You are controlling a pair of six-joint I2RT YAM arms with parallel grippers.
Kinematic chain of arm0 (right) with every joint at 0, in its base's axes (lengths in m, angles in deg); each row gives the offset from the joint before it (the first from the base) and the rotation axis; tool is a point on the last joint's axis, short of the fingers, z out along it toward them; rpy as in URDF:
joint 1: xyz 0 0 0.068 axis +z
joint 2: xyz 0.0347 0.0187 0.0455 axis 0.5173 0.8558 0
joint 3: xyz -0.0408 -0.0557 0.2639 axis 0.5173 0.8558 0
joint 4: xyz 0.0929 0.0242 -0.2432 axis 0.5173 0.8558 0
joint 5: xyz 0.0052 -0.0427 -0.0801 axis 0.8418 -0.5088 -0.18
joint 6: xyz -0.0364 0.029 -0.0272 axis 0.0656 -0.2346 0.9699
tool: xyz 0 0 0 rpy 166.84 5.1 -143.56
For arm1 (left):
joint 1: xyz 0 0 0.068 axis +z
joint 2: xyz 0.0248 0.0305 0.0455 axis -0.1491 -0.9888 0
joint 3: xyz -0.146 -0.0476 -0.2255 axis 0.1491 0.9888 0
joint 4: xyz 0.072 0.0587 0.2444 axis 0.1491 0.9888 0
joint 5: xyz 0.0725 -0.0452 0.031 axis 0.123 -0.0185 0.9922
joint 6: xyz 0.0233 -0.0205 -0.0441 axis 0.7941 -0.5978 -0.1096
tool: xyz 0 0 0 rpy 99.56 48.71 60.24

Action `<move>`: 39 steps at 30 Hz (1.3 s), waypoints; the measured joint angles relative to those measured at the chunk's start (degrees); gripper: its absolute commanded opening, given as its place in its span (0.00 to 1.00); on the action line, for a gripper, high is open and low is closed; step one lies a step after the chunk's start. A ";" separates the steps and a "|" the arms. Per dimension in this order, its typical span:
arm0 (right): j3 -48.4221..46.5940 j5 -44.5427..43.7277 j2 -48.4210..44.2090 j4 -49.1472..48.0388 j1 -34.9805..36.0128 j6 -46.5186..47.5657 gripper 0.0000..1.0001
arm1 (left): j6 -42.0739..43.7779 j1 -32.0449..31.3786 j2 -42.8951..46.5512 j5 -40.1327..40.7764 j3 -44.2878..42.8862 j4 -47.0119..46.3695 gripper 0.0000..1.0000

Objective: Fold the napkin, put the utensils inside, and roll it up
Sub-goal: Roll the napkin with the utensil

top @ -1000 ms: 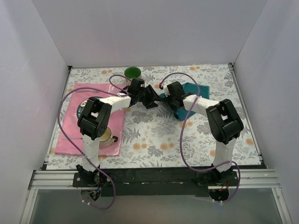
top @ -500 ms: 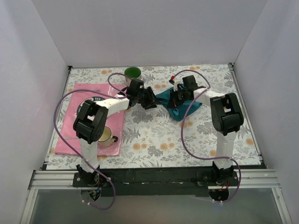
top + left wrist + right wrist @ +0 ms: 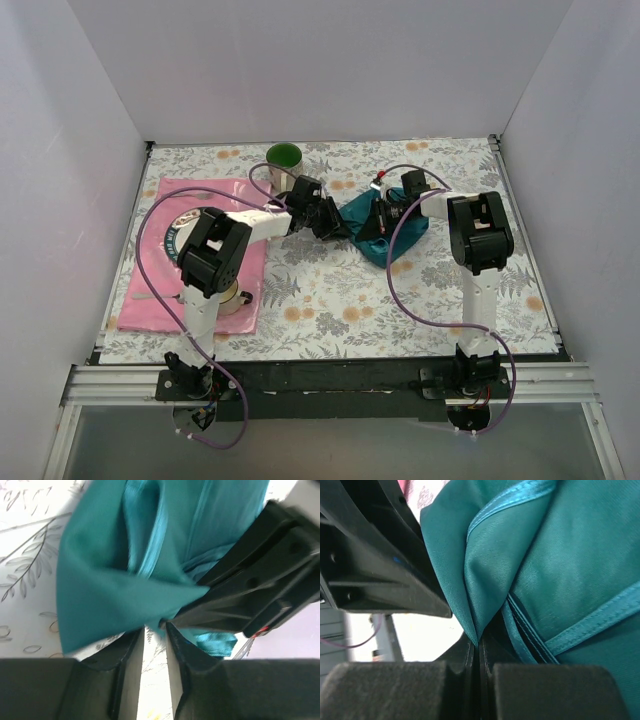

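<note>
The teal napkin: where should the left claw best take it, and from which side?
Probably its left corner, approached from the left: the napkin tapers there to a thin folded point just at the left claw, whose jaws stand slightly apart. The right claw pinches a fold opposite.

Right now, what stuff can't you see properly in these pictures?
- Utensils: only handles can be made out, on the pink placemat in the top view. The dark teal cloth napkin fills both wrist views.
- Left tool: the cloth covers its fingertips in the left wrist view, and it is too small in the top view, so its grip is unclear.
- Round plate on the pink rectangular placemat: mostly covered by the left arm in the top view.
</note>
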 measured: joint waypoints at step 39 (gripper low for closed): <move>-1.18 3.78 2.32 8.24 -0.85 -1.81 0.01 | 2.89 -1.53 -0.44 5.22 -7.61 1.38 0.09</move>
